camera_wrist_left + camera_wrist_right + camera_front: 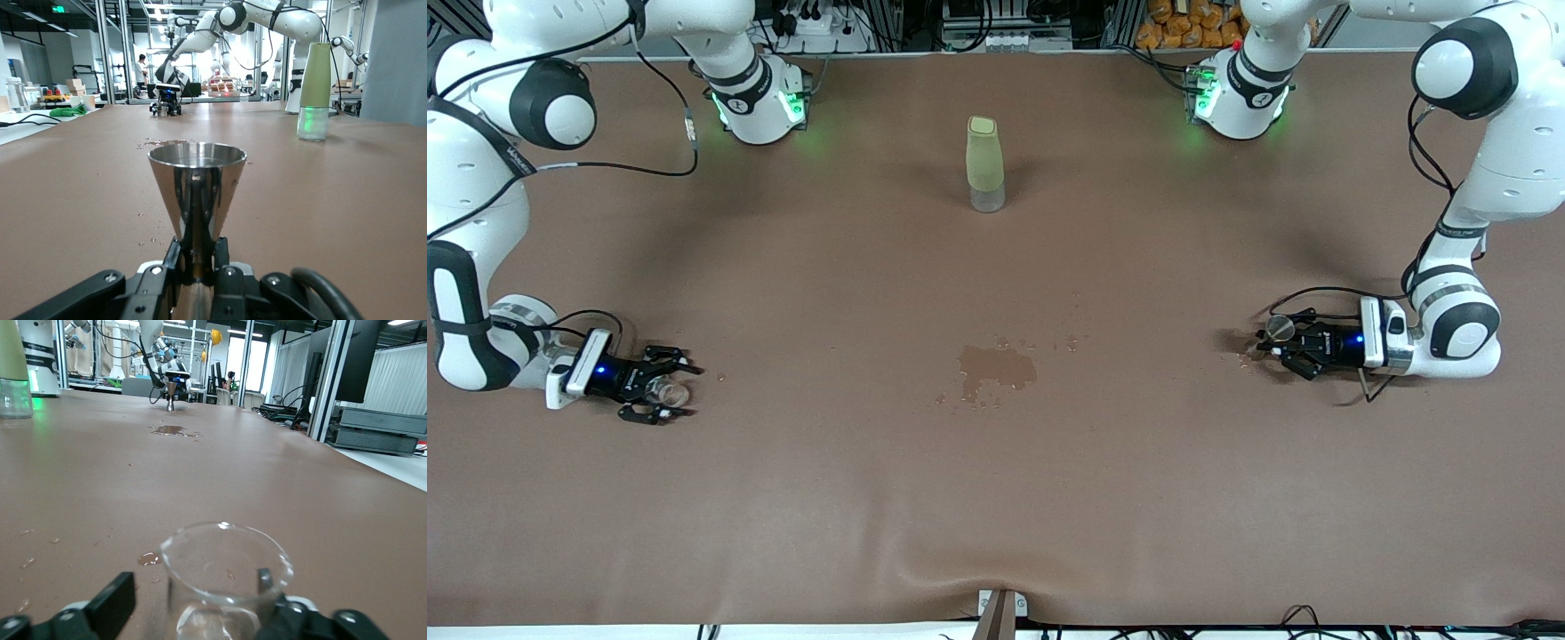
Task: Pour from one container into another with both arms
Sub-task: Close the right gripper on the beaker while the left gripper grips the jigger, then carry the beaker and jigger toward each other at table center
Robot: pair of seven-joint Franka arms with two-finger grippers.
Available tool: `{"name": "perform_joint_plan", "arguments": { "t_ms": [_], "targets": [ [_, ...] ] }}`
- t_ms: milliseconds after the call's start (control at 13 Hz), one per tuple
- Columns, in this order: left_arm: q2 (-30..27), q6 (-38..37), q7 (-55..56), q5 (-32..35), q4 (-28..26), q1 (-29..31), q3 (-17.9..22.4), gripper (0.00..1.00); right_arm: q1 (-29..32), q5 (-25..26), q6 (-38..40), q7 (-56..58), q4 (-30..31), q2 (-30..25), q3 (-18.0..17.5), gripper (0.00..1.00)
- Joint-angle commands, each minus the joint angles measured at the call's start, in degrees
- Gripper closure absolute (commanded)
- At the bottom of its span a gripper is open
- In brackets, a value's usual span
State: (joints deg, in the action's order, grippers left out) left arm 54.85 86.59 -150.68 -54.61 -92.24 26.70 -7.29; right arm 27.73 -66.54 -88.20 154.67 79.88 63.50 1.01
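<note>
My left gripper [1270, 343] is low at the left arm's end of the table, shut on the narrow waist of the silver jigger [1280, 329]. In the left wrist view the jigger [197, 175] stands upright, with a black finger [172, 259] pressed on each side of its waist. At the right arm's end, my right gripper [679, 391] is open around the clear glass cup [669, 391]. The cup [223, 577] sits upright on the table. One finger [119, 600] stands well apart from it, the other close against its wall. No liquid shows in the cup.
A tall pale-green bottle [985, 164] stands mid-table toward the bases. A wet puddle [996, 366] with scattered drops darkens the brown cloth [996, 498] at the middle. Small drops [148, 558] lie beside the cup.
</note>
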Motion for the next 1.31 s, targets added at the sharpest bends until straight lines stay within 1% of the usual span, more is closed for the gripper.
{"name": "perform_joint_plan", "arguments": {
  "t_ms": [0, 77, 231, 386, 617, 848, 1234],
  "targets": [
    [0.3, 0.0, 1.0, 0.6, 1.4, -2.2, 0.1, 1.0, -0.8, 0.4, -1.1, 1.2, -2.4, 2.5, 0.0, 1.0],
    [0.0, -0.5, 1.2, 0.3, 1.4, -2.9, -0.1, 1.0, -0.8, 0.4, -1.2, 1.2, -2.4, 2.5, 0.0, 1.0],
    [-0.3, -0.8, 4.3, 0.5, 1.6, -3.2, -2.4, 1.0, -0.8, 0.4, -1.2, 1.2, -2.4, 2.5, 0.0, 1.0],
    [-0.3, -0.5, 5.3, -1.4, 1.6, -4.7, -4.1, 1.0, -0.8, 0.4, -1.2, 1.2, -2.4, 2.5, 0.1, 1.0],
    [-0.4, 0.2, 7.1, -5.8, 1.9, -8.6, -4.1, 1.0, -0.7, 0.4, -1.3, 0.7, -2.5, 2.5, 0.1, 1.0],
    [-0.6, 0.9, 11.1, -6.5, 2.2, -12.5, -4.1, 1.0, -0.6, 0.5, -1.3, -1.6, -2.4, 2.5, 0.1, 1.0],
    [-1.4, 4.3, 17.4, -12.6, 2.3, -18.4, -4.2, 1.0, -0.2, 0.4, 0.1, -5.3, -2.4, 2.4, 0.1, 1.0]
  ]
}}
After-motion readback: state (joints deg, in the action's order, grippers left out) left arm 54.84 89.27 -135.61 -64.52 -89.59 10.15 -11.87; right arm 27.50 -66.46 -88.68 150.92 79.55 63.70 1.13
